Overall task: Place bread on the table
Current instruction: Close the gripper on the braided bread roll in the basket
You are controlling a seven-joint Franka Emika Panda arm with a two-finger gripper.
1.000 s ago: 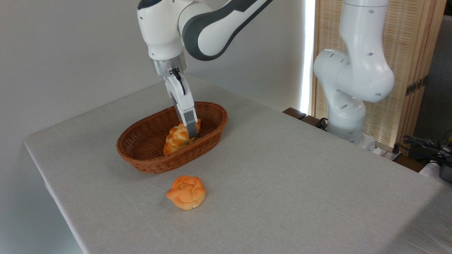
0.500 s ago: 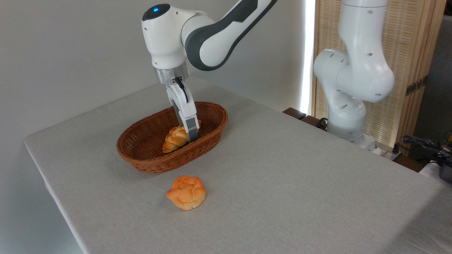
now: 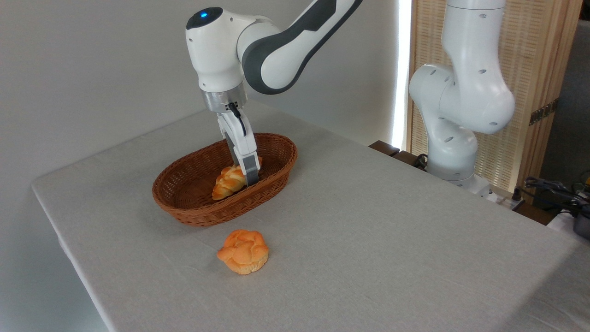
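The bread (image 3: 228, 181), a golden-orange braided loaf, lies inside the brown wicker basket (image 3: 193, 210) on the table (image 3: 368, 230), which has a light-grey cloth. My gripper (image 3: 251, 177) reaches down into the basket at the loaf's right part. Its near finger (image 3: 249, 167) stands in front of the loaf, and a bit of the loaf's crust shows to the right of it. The far finger shows partly behind the near one, and the jaws are wide open.
A small round knotted orange bun (image 3: 243, 251) sits on the cloth just in front of the basket. The arm's white base (image 3: 454, 138) rises at the table's far right edge. Cables and gear (image 3: 562, 193) lie beyond that edge.
The arm has come down a little into the basket. The loaf, which stood higher and looked broader a second ago, now lies lower and flatter. Little has moved in the last half second.
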